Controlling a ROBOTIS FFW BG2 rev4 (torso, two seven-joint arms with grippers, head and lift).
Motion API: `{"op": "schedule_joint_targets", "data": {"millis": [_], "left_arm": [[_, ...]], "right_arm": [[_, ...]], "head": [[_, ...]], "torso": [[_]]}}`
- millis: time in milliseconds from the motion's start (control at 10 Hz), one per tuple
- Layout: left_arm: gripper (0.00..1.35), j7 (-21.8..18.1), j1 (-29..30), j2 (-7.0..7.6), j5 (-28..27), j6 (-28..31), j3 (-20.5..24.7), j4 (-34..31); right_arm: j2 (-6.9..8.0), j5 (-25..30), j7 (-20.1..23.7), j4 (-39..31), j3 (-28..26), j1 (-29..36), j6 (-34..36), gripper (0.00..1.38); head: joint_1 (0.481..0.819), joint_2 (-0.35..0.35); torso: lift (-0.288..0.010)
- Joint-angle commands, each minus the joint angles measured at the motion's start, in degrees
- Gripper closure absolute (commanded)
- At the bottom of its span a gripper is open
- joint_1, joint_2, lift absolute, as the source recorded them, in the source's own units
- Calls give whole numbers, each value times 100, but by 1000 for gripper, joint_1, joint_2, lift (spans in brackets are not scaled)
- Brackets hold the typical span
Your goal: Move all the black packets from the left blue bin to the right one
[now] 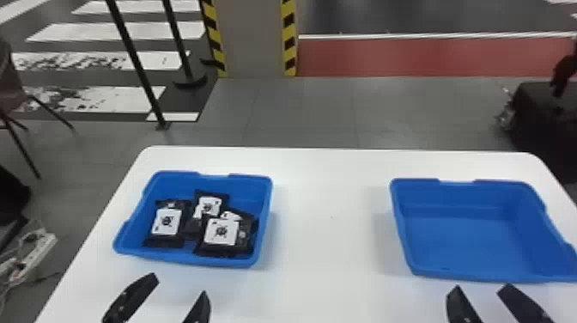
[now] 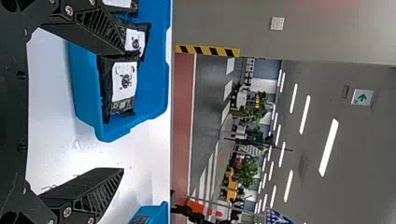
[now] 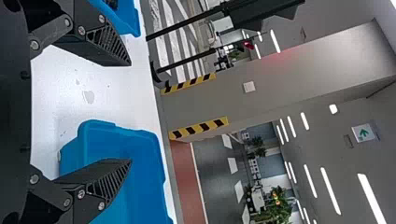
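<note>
In the head view my left gripper (image 1: 179, 290) stands open at the near side of the left blue bin (image 1: 193, 260), with nothing between its fingers. Several black packets (image 1: 167, 223) with white labels lie in that bin, some overlapping. My right gripper (image 1: 481, 292), open too, is just on the near side of the right blue bin (image 1: 476, 275), which holds no packets. The left wrist view has the left gripper (image 2: 119, 112) spread wide, with a black packet (image 2: 123, 84) in the bin beyond it. In the right wrist view the right gripper (image 3: 130, 112) is apart, the right bin (image 3: 140, 158) beyond.
Both bins stand on a white table (image 1: 330, 214), with a wide stretch of tabletop between them. Beyond its far edge are a pillar (image 1: 255, 38) and black posts (image 1: 137, 64). A power strip (image 1: 34, 253) lies on the floor at the left.
</note>
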Motion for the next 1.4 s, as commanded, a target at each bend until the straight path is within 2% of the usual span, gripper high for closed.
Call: {"op": "schedule_joint_targets", "data": {"millis": [0,1000,1300], "left_arm": [[133,0,0,-15,1,-25,0,8],[133,0,-112,-15,1,-109,27,50],[133,0,-365,-15,-184,17,132,92]], "right_arm": [[0,0,0,13,0,1,0,312],[-9,-9,0,-1,26,-42,0,312],[-9,-35,0,13,44,-56,0,312]], "head": [[695,91],[695,98],[695,102]], "torso": [[-110],[-110],[-110]]}}
